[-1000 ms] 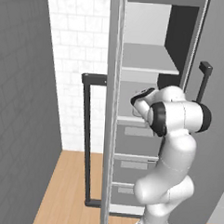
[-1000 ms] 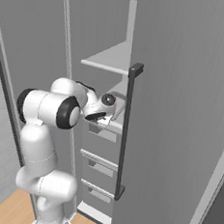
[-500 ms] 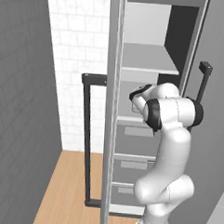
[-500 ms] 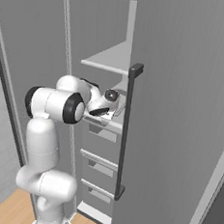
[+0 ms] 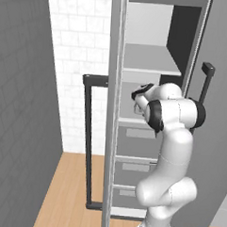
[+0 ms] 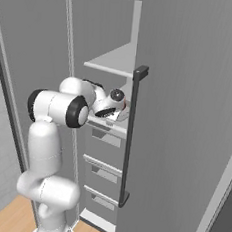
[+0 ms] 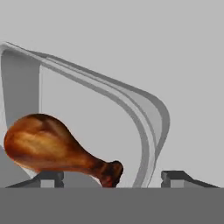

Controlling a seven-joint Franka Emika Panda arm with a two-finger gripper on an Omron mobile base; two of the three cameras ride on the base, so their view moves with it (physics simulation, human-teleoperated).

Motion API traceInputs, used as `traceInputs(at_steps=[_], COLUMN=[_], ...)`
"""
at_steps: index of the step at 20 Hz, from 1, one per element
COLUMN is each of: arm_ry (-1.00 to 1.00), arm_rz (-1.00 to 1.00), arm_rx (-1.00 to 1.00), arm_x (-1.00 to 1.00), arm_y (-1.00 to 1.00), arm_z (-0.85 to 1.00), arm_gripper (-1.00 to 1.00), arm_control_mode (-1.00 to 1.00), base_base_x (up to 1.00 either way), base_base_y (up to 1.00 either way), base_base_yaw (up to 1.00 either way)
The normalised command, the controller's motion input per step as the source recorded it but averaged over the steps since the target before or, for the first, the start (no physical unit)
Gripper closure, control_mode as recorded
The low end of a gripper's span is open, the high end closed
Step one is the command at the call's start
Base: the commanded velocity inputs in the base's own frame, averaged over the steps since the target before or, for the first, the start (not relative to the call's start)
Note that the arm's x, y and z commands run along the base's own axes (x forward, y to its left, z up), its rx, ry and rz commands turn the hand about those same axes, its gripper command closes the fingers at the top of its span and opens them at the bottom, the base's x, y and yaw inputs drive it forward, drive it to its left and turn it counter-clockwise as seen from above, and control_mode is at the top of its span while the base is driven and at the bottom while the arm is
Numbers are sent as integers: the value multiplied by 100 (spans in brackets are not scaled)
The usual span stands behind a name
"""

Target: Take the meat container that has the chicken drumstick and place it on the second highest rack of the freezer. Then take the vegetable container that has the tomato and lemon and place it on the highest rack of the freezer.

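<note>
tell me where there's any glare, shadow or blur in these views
Hand view: a soft shine on the drumstick, the tray flat and evenly lit. Left base view: the freezer is dark at its back right. Right base view: the hand looks soft and pixelated.

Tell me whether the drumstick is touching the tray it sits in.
Touching. The hand view shows the chicken drumstick lying inside the meat container, resting on the tray's floor with no gap under it.
</note>
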Motion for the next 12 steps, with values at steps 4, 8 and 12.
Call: traceInputs(at_steps=[4,8,12], arm_ry=[-19,-10,-5], arm_rz=[0,0,0], arm_rx=[0,0,0], arm_x=[-16,-79,-100], arm_y=[3,1,0], arm_z=[0,11,26], arm_gripper=[-100,-100,-100], arm_control_mode=[-100,-100,-100], base_base_x=[0,0,0], base_base_y=[0,0,0], base_base_yaw=[0,0,0])
